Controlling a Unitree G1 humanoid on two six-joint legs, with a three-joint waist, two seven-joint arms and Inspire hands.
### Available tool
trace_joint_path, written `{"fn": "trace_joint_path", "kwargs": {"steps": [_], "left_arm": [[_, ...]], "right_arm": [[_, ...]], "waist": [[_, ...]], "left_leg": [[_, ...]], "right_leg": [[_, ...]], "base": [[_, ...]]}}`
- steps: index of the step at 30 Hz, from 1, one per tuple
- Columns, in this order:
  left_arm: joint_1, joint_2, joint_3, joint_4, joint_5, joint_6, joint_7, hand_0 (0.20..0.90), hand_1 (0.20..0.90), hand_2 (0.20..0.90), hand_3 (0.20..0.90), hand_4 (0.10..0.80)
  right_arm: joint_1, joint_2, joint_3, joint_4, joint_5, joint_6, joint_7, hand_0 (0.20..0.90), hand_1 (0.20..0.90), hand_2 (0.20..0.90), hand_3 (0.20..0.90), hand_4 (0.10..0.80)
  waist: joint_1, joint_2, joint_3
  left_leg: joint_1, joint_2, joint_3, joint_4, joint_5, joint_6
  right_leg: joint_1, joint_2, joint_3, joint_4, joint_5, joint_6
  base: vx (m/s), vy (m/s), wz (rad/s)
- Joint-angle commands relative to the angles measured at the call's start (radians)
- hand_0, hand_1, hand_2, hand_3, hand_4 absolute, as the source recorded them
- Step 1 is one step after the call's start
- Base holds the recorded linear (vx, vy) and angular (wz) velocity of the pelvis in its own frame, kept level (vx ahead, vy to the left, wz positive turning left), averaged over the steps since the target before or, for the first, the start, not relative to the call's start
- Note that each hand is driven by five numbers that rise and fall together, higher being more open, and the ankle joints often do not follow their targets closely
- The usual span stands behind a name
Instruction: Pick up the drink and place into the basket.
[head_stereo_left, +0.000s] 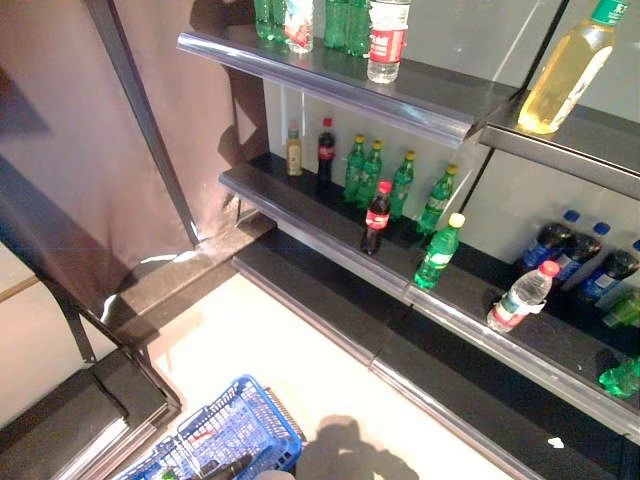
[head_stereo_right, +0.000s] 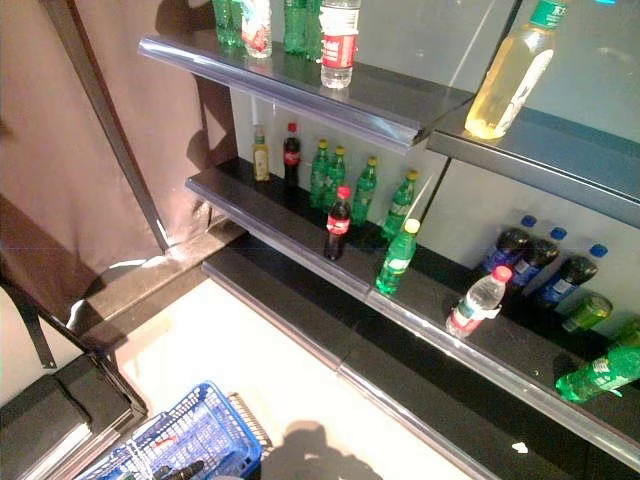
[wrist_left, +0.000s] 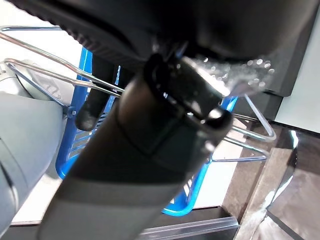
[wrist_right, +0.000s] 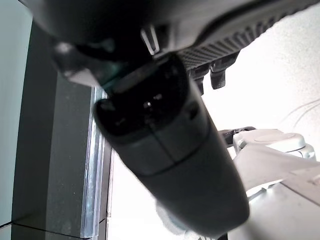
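Fingers first: honestly can't tell on either hand. The left hand (wrist_left: 150, 125) is filling its own wrist view with the thumb, and the rest is sitting up against the wire handles of the blue basket (head_stereo_left: 268, 425), but whether anything is curling round the wire isn't showing. The right hand (wrist_right: 170, 150) is hanging over pale floor beside the dark shelf base in its wrist view (same story, mostly thumb), and it isn't showing in the head views.

The basket is sitting low at the near left, on the pale floor (head_stereo_left: 300, 350), well apart from the drinks. Those are all sitting on the shelves:

- a cola bottle (head_stereo_left: 376, 217) with a red cap is standing alone near the front edge of the middle shelf (head_stereo_left: 290, 210)
- a green bottle (head_stereo_left: 439, 252) with a yellow cap is standing just to its right, tilted a bit
- a clear bottle (head_stereo_left: 521, 297) with a red cap is leaning further right
- a row of green bottles (head_stereo_left: 385, 180) is standing behind, against the back wall
- a yellow drink (head_stereo_left: 565, 75) is leaning on the upper right shelf
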Motion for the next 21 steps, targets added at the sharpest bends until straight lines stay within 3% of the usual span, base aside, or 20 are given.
{"fn": "trace_joint_path", "kwargs": {"steps": [1, 16, 21], "left_arm": [[-0.095, -0.098, -0.029, -0.048, 0.012, -0.036, -0.076, 0.300, 0.300, 0.300, 0.200, 0.100], [-0.091, -0.099, -0.023, -0.047, -0.015, -0.050, -0.073, 0.300, 0.300, 0.300, 0.200, 0.100], [-0.093, -0.098, -0.030, -0.049, -0.010, -0.046, -0.068, 0.300, 0.300, 0.300, 0.200, 0.100]], "right_arm": [[-0.046, -0.039, 0.012, 0.010, -0.027, -0.008, -0.023, 0.900, 0.900, 0.900, 0.900, 0.800], [-0.045, -0.038, 0.011, 0.014, -0.030, -0.037, -0.063, 0.900, 0.900, 0.900, 0.900, 0.800], [-0.048, -0.041, 0.017, 0.004, -0.040, -0.067, -0.127, 0.900, 0.900, 0.900, 0.900, 0.800]], "waist": [[0.007, 0.032, 0.030], [-0.002, 0.034, 0.026], [0.000, 0.033, 0.025]], "left_leg": [[0.096, 0.027, -0.008, 0.002, -0.147, -0.054], [0.099, 0.032, 0.000, 0.002, -0.147, -0.056], [0.102, 0.033, -0.002, 0.002, -0.149, -0.055]], "right_leg": [[-0.097, -0.007, -0.030, 0.004, 0.122, -0.004], [-0.096, -0.009, -0.020, 0.005, 0.120, -0.002], [-0.092, -0.009, -0.020, 0.004, 0.119, -0.003]], "base": [[0.000, 0.000, 0.00], [-0.001, -0.002, -0.02], [0.005, -0.005, -0.04]]}}
